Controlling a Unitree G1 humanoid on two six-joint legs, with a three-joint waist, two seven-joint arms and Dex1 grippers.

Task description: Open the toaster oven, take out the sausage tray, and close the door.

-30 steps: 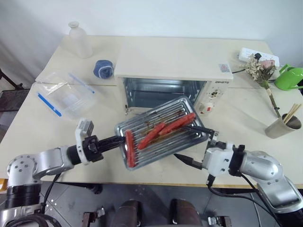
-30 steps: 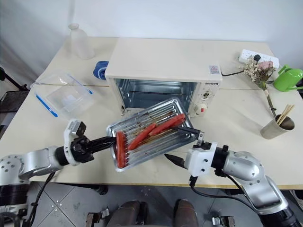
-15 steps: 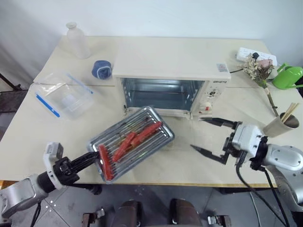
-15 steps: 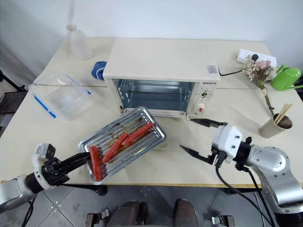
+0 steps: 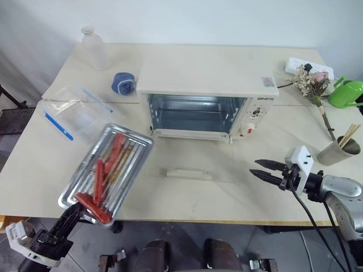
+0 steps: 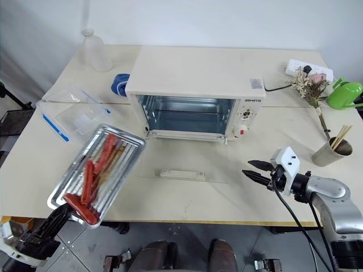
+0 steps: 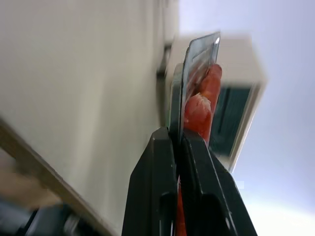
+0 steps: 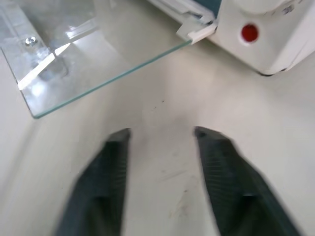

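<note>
The cream toaster oven (image 5: pixel 207 85) stands mid-table with its cavity bare. Its glass door (image 5: pixel 193 161) lies flat on the table, the bar handle (image 5: pixel 189 173) toward me. Left of the oven, by the table's near-left edge, the silver sausage tray (image 5: pixel 129 163) is tilted, with three red sausages (image 5: pixel 100 173) on it. My left gripper (image 5: pixel 76 211) is shut on the tray's near rim; the left wrist view shows its fingers (image 7: pixel 162 162) clamped on the rim. My right gripper (image 5: pixel 258 169) hovers low over the table right of the door, open and narrowly spread, with nothing in it.
A clear plastic box with a blue strip (image 5: pixel 74 116) lies just behind the tray. At the back left are a white bottle (image 5: pixel 95 48) and a blue tape roll (image 5: pixel 123 83). At the right are a cup of chopsticks (image 5: pixel 339 150), dried flowers (image 5: pixel 311 85), a green watering can (image 5: pixel 347 92) and a power strip (image 5: pixel 306 65).
My left gripper has carried the tray from in front of the oven to the near-left of the table. My right gripper has moved right, away from the tray, and its fingers have narrowed.
</note>
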